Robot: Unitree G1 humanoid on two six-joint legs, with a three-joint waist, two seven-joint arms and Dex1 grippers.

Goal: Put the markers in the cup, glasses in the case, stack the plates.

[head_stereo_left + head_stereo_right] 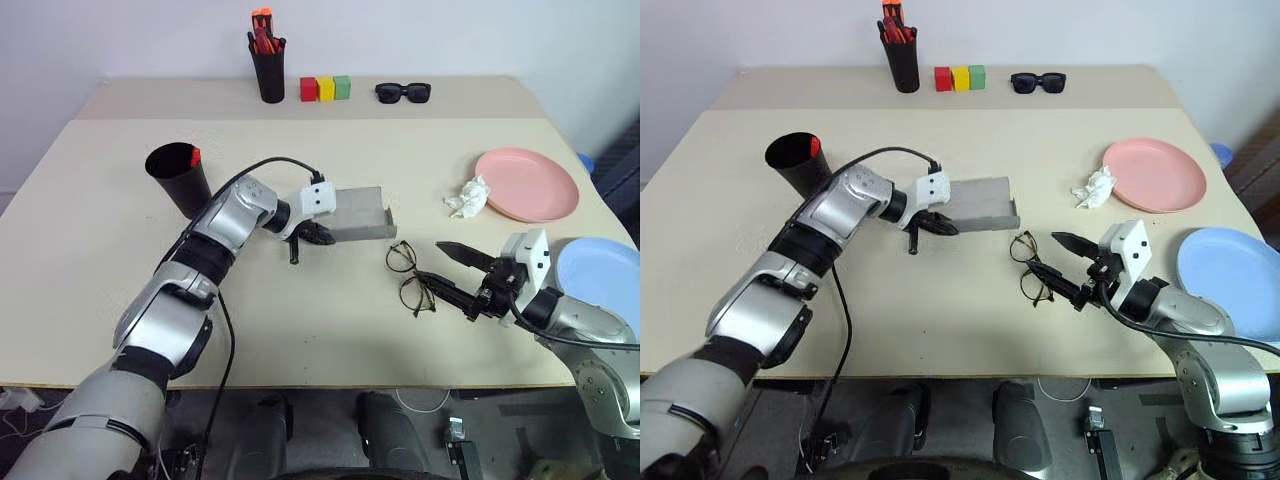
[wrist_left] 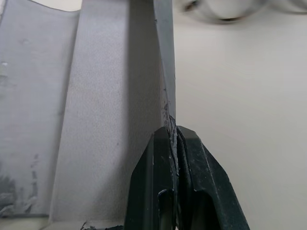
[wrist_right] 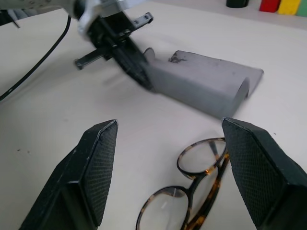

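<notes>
Pinching a thin wall of the grey case, the left tool has its fingers pressed together on the edge; the case lies open on the table. The right tool stands spread wide, holding nothing, with the glasses lying folded on the table between and just ahead of its fingers, untouched. Beyond the glasses lies the case. Behind the left tool's arm stands the black cup, a red-tipped marker inside. Near the right tool's arm lie a crumpled tissue, the pink plate and the blue plate, apart
</notes>
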